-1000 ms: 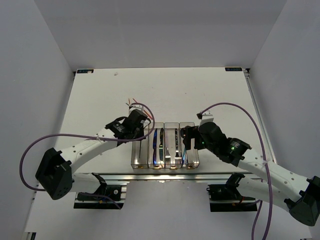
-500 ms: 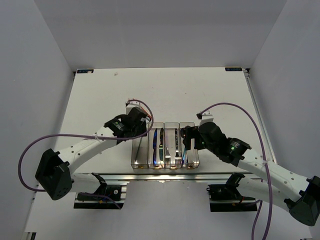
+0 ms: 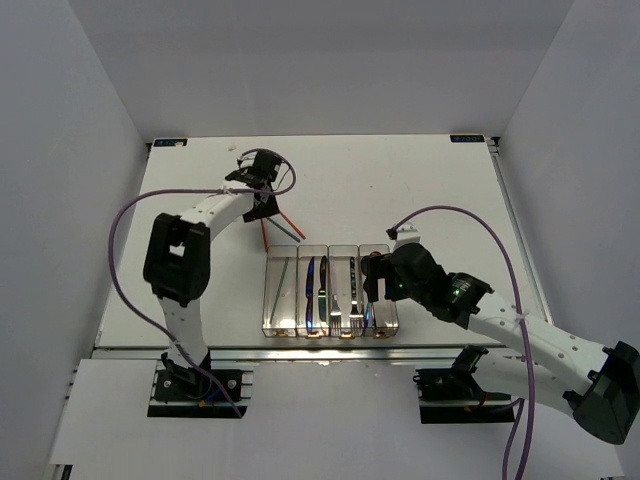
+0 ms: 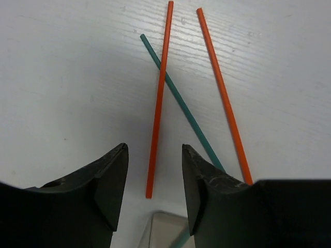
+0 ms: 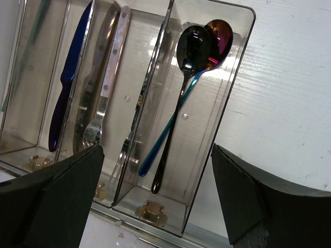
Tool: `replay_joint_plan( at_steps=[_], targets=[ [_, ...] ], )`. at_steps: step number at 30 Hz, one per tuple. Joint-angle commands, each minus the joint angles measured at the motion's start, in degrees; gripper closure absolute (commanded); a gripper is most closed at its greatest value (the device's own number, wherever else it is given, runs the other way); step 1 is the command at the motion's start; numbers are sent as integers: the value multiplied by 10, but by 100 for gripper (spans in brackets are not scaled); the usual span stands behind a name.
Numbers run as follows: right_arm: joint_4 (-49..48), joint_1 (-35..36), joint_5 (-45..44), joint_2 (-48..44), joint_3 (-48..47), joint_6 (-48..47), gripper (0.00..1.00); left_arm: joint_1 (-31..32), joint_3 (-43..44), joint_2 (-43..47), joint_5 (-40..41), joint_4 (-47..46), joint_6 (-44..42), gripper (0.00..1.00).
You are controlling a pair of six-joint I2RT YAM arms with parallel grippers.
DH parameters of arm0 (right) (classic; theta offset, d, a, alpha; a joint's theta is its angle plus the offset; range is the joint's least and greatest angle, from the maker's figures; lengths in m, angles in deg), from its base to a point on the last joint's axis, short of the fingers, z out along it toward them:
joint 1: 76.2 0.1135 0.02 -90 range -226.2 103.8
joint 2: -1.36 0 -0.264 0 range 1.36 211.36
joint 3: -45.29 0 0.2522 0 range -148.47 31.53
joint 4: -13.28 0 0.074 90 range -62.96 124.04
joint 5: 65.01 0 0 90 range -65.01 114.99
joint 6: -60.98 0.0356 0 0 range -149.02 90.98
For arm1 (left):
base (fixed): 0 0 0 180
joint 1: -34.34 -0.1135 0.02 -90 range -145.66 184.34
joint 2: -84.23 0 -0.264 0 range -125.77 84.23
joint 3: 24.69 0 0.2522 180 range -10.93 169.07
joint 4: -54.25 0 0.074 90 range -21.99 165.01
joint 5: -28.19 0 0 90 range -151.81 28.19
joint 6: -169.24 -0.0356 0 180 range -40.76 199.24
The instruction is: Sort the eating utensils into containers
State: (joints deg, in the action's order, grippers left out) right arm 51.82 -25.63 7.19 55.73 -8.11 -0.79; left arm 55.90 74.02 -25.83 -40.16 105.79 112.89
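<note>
Two orange-red chopsticks (image 4: 159,98) (image 4: 222,93) and a green one (image 4: 178,103) lie crossed on the white table beyond the containers (image 3: 330,247); they also show in the top view (image 3: 266,237). My left gripper (image 4: 154,155) (image 3: 264,208) is open and empty above their near ends. My right gripper (image 5: 155,175) (image 3: 372,277) is open wide and empty over the right end bin (image 5: 235,67). That bin holds two spoons (image 5: 192,49). The bins to its left hold forks (image 5: 106,77) and a dark-blue knife (image 5: 67,88). The leftmost bin holds a green chopstick (image 3: 285,275).
The four clear bins stand in a row near the table's front edge, with a metal rail (image 3: 330,350) just in front of them. A purple cable (image 3: 130,215) loops off the left arm. White walls enclose the table on three sides.
My left arm has come down a little and swung back from beside the left bin to the table behind the bins, uncovering the loose chopsticks. My right arm has hardly moved.
</note>
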Motion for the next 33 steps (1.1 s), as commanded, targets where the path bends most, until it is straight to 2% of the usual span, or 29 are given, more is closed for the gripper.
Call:
replay_joint_plan(
  at_steps=[1, 17, 19, 21, 24, 28, 29, 32, 33],
  targets=[
    [-14, -4, -7, -1, -18, -8, 11, -8, 37, -20, -13, 18, -16, 45],
    [-21, -5, -7, 14, -22, -13, 11, -26, 2, -73, -59, -21, -17, 51],
    [-22, -5, -7, 14, -20, -14, 11, -28, -1, -78, -62, -25, -16, 56],
    [-21, -5, -7, 13, -18, -13, 11, -28, 0, -87, -69, -24, -18, 56],
    [-21, -5, -9, 10, -18, -14, 11, -28, -1, -93, -66, -21, -17, 62],
    [-22, -5, -10, 9, -17, -13, 11, -29, -14, -89, -70, -20, -15, 78],
    [-22, -5, -10, 8, -16, -13, 11, -29, -17, -89, -71, -19, -14, 87],
    [-23, -5, -11, 9, -15, -12, 11, -29, -36, -70, -73, -22, -13, 100],
    [-23, -5, -11, 9, -14, -12, 11, -29, -42, -62, -70, -24, -12, 100]
  ],
)
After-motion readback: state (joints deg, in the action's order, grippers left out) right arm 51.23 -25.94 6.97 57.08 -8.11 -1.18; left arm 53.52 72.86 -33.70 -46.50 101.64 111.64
